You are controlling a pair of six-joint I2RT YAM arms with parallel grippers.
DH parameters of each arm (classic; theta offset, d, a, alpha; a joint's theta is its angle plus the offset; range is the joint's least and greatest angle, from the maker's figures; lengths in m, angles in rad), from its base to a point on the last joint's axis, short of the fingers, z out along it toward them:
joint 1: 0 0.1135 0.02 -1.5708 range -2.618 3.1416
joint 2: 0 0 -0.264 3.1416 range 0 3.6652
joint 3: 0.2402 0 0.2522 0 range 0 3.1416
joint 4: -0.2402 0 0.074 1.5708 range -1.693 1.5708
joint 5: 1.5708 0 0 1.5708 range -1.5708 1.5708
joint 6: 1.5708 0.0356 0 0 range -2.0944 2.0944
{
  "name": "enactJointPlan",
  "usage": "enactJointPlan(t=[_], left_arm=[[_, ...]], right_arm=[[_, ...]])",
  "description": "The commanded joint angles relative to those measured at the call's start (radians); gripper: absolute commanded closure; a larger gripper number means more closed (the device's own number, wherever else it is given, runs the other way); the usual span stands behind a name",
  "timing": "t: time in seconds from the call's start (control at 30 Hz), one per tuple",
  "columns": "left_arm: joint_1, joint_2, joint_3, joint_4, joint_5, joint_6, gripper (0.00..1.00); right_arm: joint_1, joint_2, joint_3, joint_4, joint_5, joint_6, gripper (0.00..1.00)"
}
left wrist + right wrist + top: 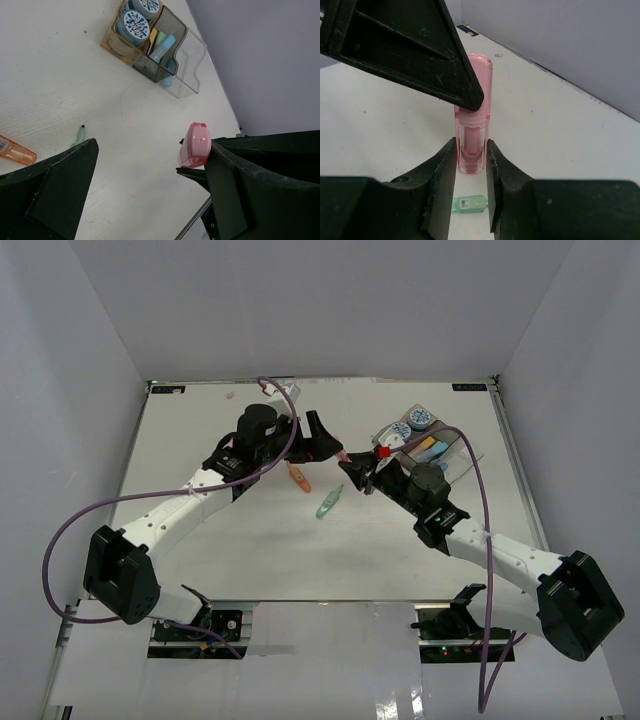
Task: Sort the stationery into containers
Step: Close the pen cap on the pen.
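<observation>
Grey walls are boxing in a white table (250,550). Above its middle, the right gripper (471,145) is pinching the barrel end of a pink highlighter (473,132) and holding it roughly level, off the surface. The left gripper (152,147) is standing spread wide around the capped end. 1 finger appears to be touching the cap and the other is well apart, so it is gripping nothing.

The containers (192,75) are sitting toward the upper right of the top view. 2 rolls (134,25) are lying in the amber tray, and pastel pieces are leaning in the grey 1. An orange piece (17,151) and a green piece (469,203) are lying loose on the table near the centre.

The highlighter is looking light, stiff and smooth, so it is probably slippery. Pinching across the barrel below the cap seems safest, since a hold on the cap alone is risking pulling it off.
</observation>
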Motion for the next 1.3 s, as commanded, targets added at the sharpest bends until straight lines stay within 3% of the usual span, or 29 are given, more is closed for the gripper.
enactJointPlan(t=[0.0,0.3,0.67,1.27], left_arm=[[-0.004,-0.085,0.052,-0.013,0.009,0.037,0.04],[-0.004,-0.14,0.158,-0.154,-0.034,0.114,0.04],[-0.004,-0.078,0.181,-0.205,0.113,0.152,0.3],[-0.004,0.011,0.231,-0.276,0.156,0.217,0.45]], right_arm=[[0.004,-0.007,-0.018,0.138,-0.001,0.001,0.81],[0.003,-0.027,-0.072,0.169,-0.02,0.001,0.82],[0.003,-0.063,-0.062,0.062,-0.049,-0.059,0.82],[0.003,-0.057,-0.003,-0.013,-0.076,-0.12,0.82]])
